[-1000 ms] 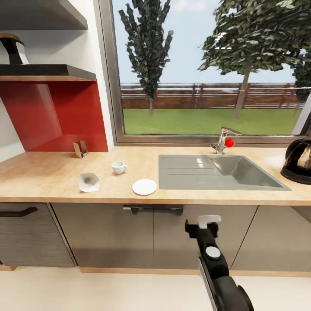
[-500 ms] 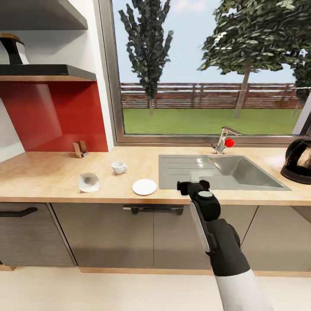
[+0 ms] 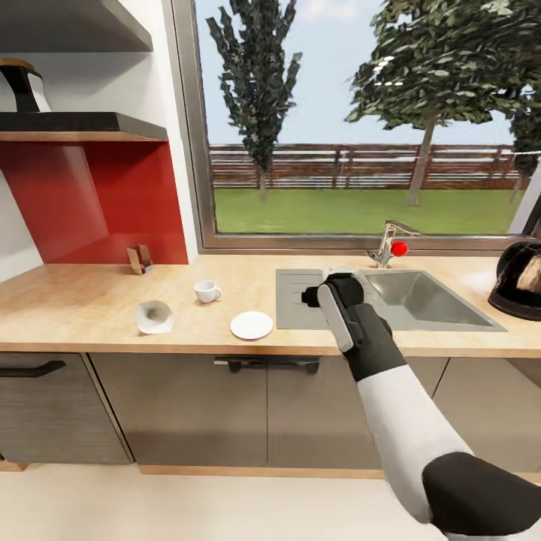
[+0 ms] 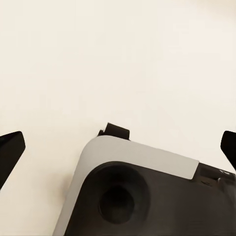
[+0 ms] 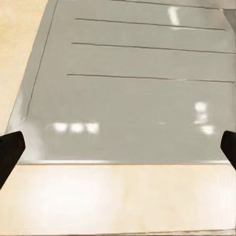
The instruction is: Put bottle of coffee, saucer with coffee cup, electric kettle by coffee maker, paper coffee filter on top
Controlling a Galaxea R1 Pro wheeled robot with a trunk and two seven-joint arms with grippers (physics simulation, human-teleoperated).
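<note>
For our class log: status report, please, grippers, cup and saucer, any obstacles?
Right gripper open, above sink drainboard. Small white cup apart from flat round white saucer. Nothing between.

No lettering, label, brand mark, number or sign is showing legibly anywhere in these views.
</note>
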